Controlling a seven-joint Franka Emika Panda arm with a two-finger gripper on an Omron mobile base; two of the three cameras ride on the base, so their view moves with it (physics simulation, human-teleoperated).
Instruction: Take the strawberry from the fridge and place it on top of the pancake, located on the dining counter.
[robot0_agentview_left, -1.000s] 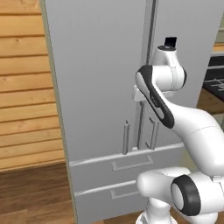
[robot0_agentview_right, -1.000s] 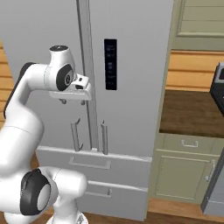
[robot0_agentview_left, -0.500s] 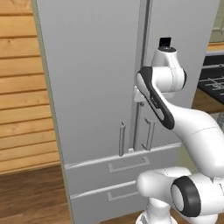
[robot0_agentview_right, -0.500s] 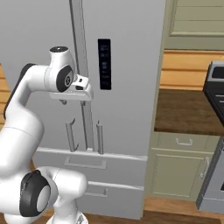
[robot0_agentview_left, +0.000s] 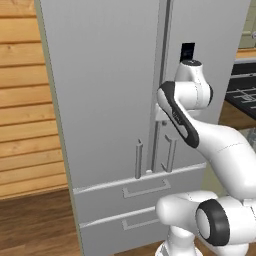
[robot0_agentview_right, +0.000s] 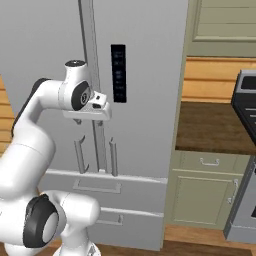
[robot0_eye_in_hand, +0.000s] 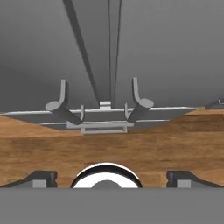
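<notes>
While the fridge (robot0_agentview_left: 110, 100) stood shut before me, hiding whatever lay inside, its twin door handles (robot0_eye_in_hand: 133, 94) and drawers (robot0_agentview_right: 95, 186) faced my hand. Beside it sat a brown-topped counter (robot0_agentview_right: 212, 127). My claw (robot0_eye_in_hand: 107, 178) hung spread wide, holding and touching nothing.

The white arm rises from its base, elbow bent high, wrist folded over so the hand points downward. The tool (robot0_eye_in_hand: 108, 178) hangs with its two dark fingertips (robot0_eye_in_hand: 41, 178) spread wide apart, holding nothing.
</notes>
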